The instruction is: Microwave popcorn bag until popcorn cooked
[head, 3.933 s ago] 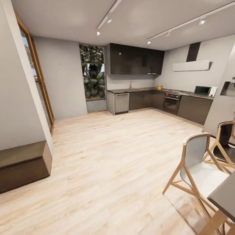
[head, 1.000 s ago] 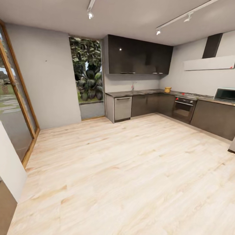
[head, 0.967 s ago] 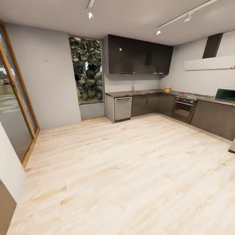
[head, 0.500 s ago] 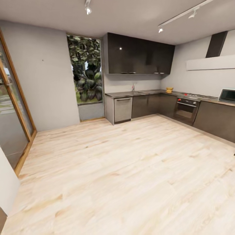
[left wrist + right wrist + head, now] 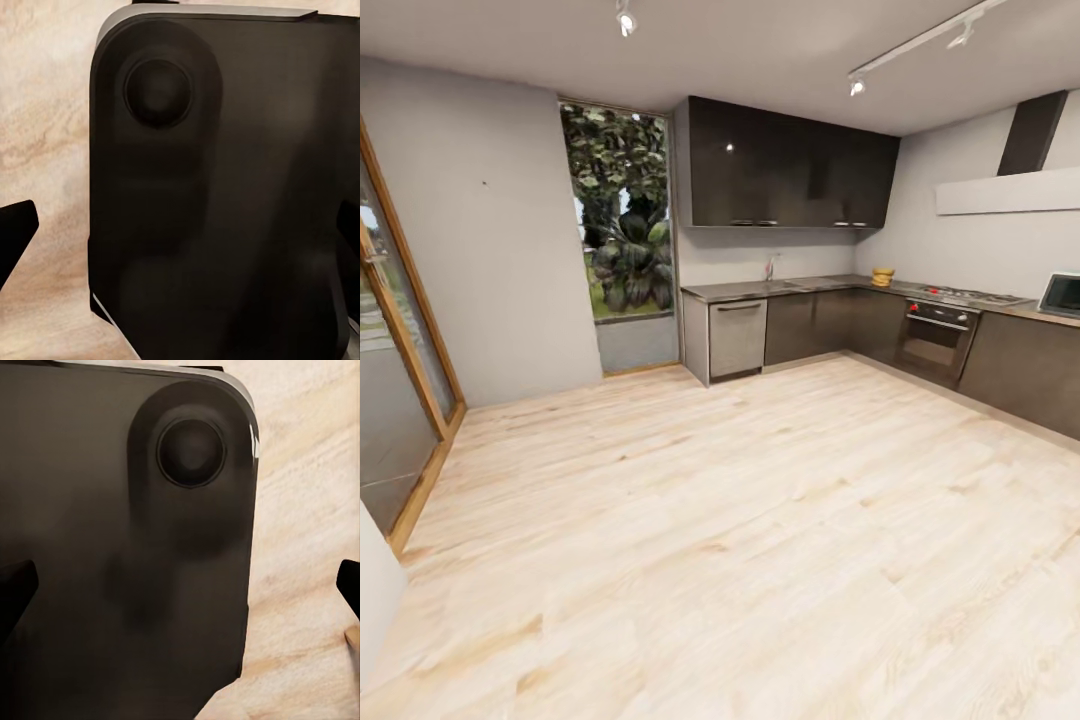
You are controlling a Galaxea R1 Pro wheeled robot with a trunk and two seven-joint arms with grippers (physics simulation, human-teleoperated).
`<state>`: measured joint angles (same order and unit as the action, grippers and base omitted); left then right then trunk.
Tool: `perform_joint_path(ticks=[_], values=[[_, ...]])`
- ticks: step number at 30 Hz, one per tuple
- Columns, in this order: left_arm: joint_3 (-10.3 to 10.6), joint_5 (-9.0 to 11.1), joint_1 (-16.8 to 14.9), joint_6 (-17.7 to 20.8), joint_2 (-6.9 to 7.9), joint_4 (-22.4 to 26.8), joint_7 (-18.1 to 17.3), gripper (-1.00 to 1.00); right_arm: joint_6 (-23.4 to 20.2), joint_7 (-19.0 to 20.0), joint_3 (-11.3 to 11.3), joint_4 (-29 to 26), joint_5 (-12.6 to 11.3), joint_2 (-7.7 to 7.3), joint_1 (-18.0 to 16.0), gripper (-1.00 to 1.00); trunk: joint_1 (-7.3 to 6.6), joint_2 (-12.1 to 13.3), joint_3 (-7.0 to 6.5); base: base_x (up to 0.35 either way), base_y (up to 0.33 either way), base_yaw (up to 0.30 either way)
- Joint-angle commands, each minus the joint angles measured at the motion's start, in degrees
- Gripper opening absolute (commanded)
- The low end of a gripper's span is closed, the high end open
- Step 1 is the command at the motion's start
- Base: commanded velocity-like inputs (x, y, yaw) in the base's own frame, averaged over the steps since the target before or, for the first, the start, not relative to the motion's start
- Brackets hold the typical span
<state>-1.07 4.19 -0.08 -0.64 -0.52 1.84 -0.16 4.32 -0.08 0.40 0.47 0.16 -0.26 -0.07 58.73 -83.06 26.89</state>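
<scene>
Far across the room, the popcorn bag is a small tan-yellow shape standing on the grey countertop near its corner. The pale microwave stands on the same counter, cut off by the head view's right edge, well apart from the bag. In the left wrist view my left gripper is open, its dark fingertips wide apart over a black rounded robot body part. My right gripper is likewise open, with fingertips at the picture's sides and nothing held.
Pale wooden floor stretches between me and the dark cabinets. A built-in black oven with red knobs and a steel dishwasher sit under the counter. A glass door with a wooden frame is at the left, a window with plants behind.
The whole head view has shifted: the camera has moved closer to the kitchen and turned, so the chairs and bench have left the picture and the microwave sits at the right edge.
</scene>
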Motion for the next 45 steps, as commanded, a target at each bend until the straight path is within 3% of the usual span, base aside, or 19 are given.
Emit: perform_joint_path(ticks=[1, 45], values=[[-0.1, 0.4, 0.0, -0.1, -0.01, 0.0, 0.0, 1.00, 0.3, 0.0, 0.0, 0.1, 0.0, -0.01, 0.0, 1.00, 0.00, 0.0, 0.04, 0.010, 0.000, 0.000], [-0.1, 0.5, 0.0, -0.1, -0.02, 0.0, 0.0, 1.00, 0.3, 0.0, 0.0, 0.1, 0.1, -0.01, 0.0, 1.00, 0.00, 0.0, 0.04, 0.000, 0.000, -0.148]])
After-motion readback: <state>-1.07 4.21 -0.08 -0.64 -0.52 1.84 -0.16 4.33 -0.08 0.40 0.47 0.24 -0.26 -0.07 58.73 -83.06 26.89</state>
